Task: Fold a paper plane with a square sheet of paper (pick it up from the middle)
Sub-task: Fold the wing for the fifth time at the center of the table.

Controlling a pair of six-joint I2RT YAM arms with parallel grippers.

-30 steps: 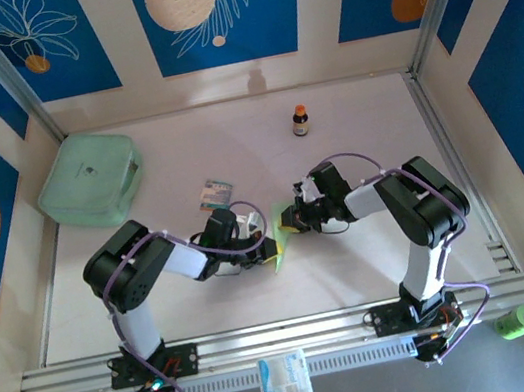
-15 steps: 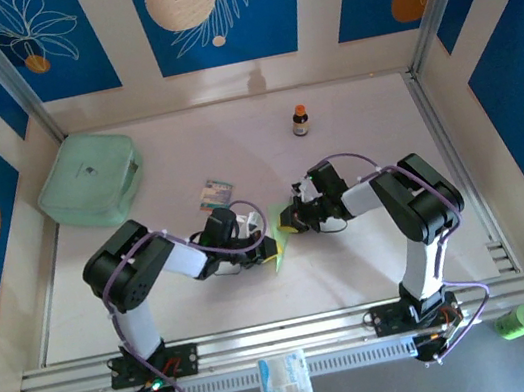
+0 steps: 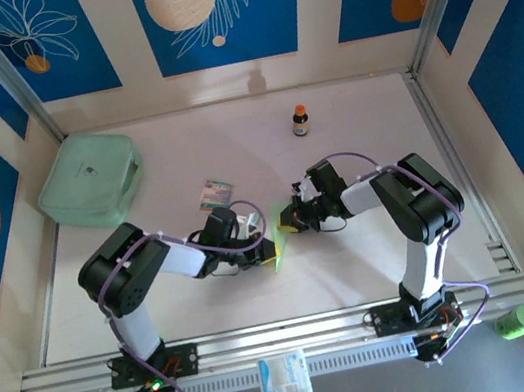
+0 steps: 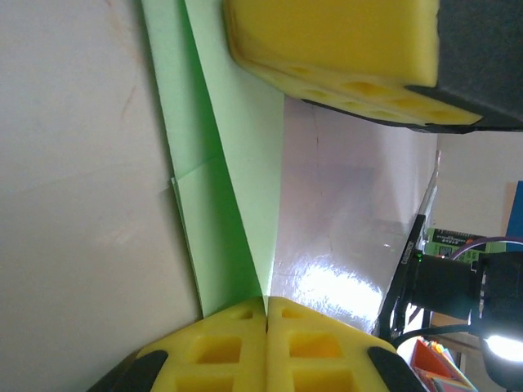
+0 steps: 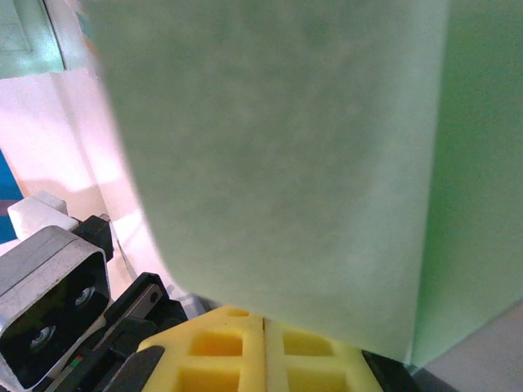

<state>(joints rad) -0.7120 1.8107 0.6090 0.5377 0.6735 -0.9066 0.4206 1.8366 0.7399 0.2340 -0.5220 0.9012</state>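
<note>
Folded lime paper (image 4: 237, 147) pinched from both sides
Left gripper (image 4: 266, 327) and right gripper (image 5: 263, 347) — both clamped on its creased edges; bare table (image 3: 354, 139) around them.

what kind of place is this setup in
Probably a robot test cell in a lab: a white table walled by blue leaf-print panels, with a grooved aluminium mounting rail along its near edge.

Mint-green box (image 3: 89, 179) far-left; small bottle (image 3: 300, 120) far-centre; striped packet (image 3: 214, 194) mid-table.
</note>
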